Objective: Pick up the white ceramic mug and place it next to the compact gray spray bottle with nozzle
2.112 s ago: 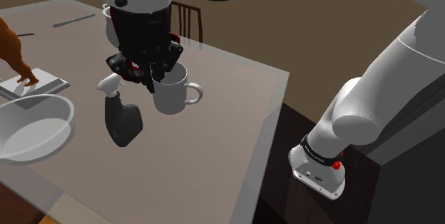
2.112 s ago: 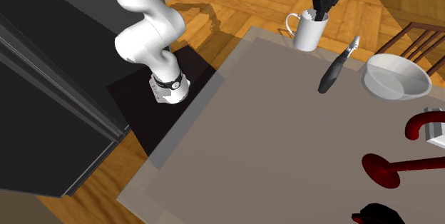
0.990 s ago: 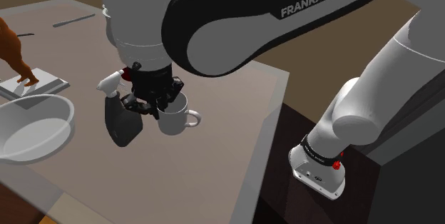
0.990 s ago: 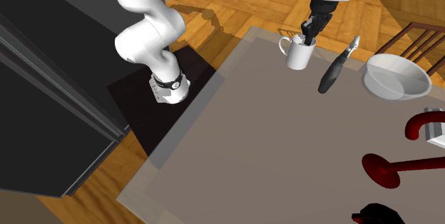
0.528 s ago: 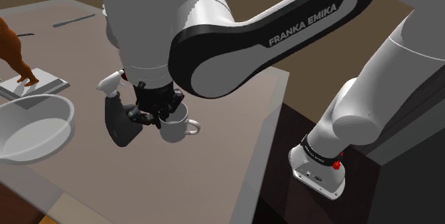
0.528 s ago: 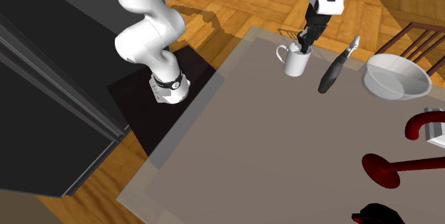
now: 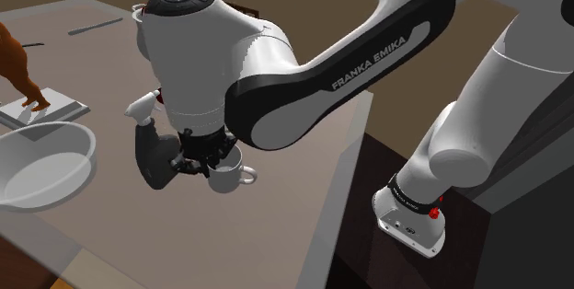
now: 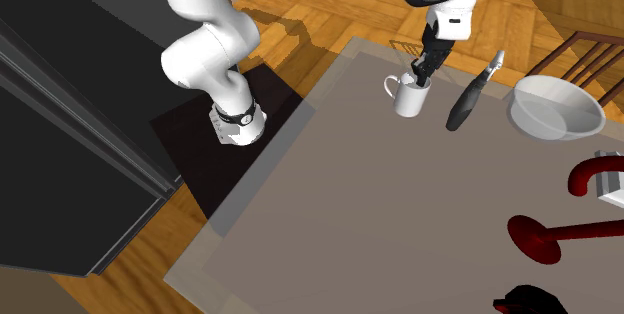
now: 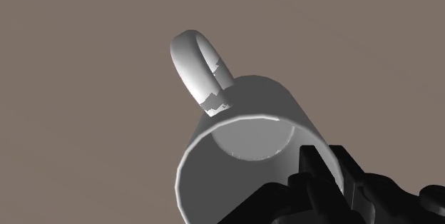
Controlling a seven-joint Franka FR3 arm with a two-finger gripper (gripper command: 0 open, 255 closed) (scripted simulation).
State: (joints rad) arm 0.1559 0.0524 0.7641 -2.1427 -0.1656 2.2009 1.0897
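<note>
A white mug [image 7: 226, 178] [image 8: 408, 98] stands upright low on the grey table [image 7: 294, 121], its handle pointing away from the dark spray bottle [image 7: 153, 155] [image 8: 468, 99]. The bottle lies tilted with its white nozzle up, just beside the mug toward the shoulder view's left. My black gripper [image 7: 204, 162] [image 8: 421, 69] comes down from above, shut on the mug's rim. In the wrist view the mug [image 9: 242, 133] shows its open mouth and handle, and the gripper [image 9: 334, 181] clasps the rim wall, one finger inside and one outside. Whether the mug's base touches the table I cannot tell.
A large pale bowl [image 7: 41, 164] [image 8: 556, 108] sits beyond the spray bottle. A brown horse figure [image 7: 20, 64] stands on a grey book [image 7: 48, 109]. A knife [image 7: 95, 27] lies at the far corner. Red objects [image 8: 556, 236] occupy the second exterior view's right. A chair [image 8: 588, 54] stands by the table.
The gripper has carried the mug down from the air to table height, ending close beside the spray bottle. The arm's elbow has swung over the table.
</note>
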